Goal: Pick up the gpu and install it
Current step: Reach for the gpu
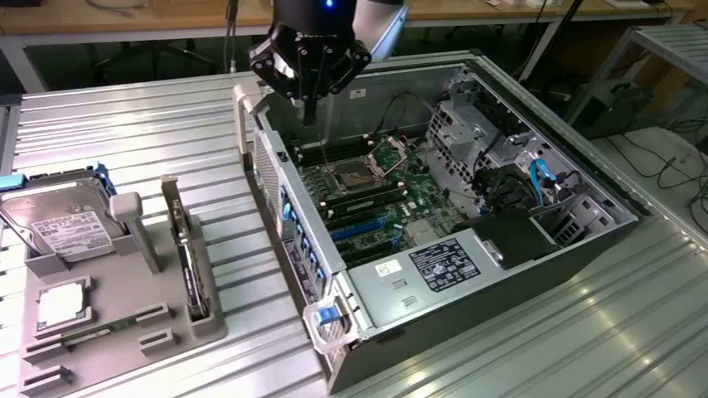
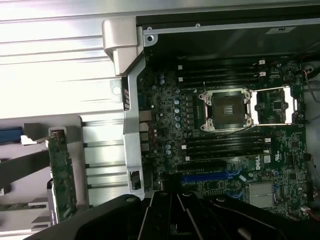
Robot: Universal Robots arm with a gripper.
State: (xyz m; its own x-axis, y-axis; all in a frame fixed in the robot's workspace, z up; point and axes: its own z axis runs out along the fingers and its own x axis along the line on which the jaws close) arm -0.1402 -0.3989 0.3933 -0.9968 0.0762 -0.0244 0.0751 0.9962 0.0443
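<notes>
The gpu (image 1: 191, 259) stands on edge in a slot of the grey holder (image 1: 166, 319) at the exterior view's left, a thin dark card with a metal bracket at its far end. In the wrist view the gpu (image 2: 62, 175) shows as a green circuit board beside the case wall. My gripper (image 1: 311, 114) hangs shut and holding nothing above the open computer case (image 1: 332, 332), well away from the card. Its dark fingers (image 2: 172, 207) point down over the motherboard (image 2: 165, 115).
A silver hard drive (image 1: 61, 220) and a processor chip (image 1: 61, 303) also sit in the grey holder. Inside the case lie the motherboard (image 1: 370, 203), an open processor socket (image 2: 225, 110), memory slots, a blue expansion slot (image 2: 210, 177) and cables (image 1: 539, 178).
</notes>
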